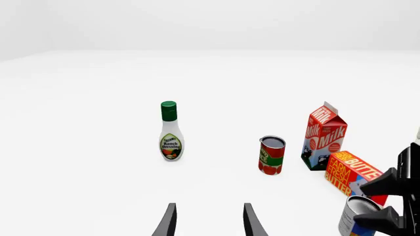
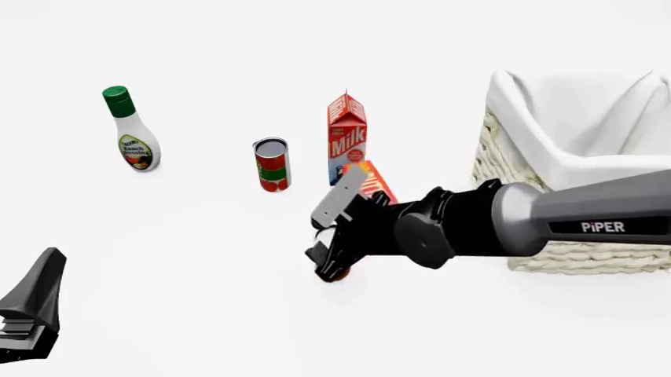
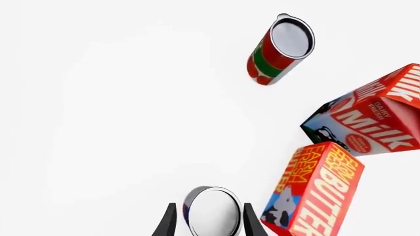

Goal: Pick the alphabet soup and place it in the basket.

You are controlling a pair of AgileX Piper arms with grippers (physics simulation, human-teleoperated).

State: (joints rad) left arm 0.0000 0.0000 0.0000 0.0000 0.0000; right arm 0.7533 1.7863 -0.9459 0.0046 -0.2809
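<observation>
The alphabet soup [image 3: 211,212], a small can with a whitish lid and dark blue side, stands on the table between the fingers of my right gripper [image 3: 210,223]. The jaws are open and straddle it with a thin gap on one side. In the front view the right gripper [image 2: 333,250] covers most of the can; only its orange-brown bottom [image 2: 335,275] shows. The left wrist view catches the can [image 1: 354,219] at its edge. The basket [image 2: 524,133], cream wicker with white lining, stands at the right. My left gripper [image 1: 210,223] hangs open and empty at the near left [image 2: 31,314].
A butter box [image 2: 373,179] lies just behind the soup can, close to the right gripper. A milk carton [image 2: 347,137] and a red-and-green can [image 2: 272,165] stand farther back. A ranch dressing bottle [image 2: 131,133] stands at the far left.
</observation>
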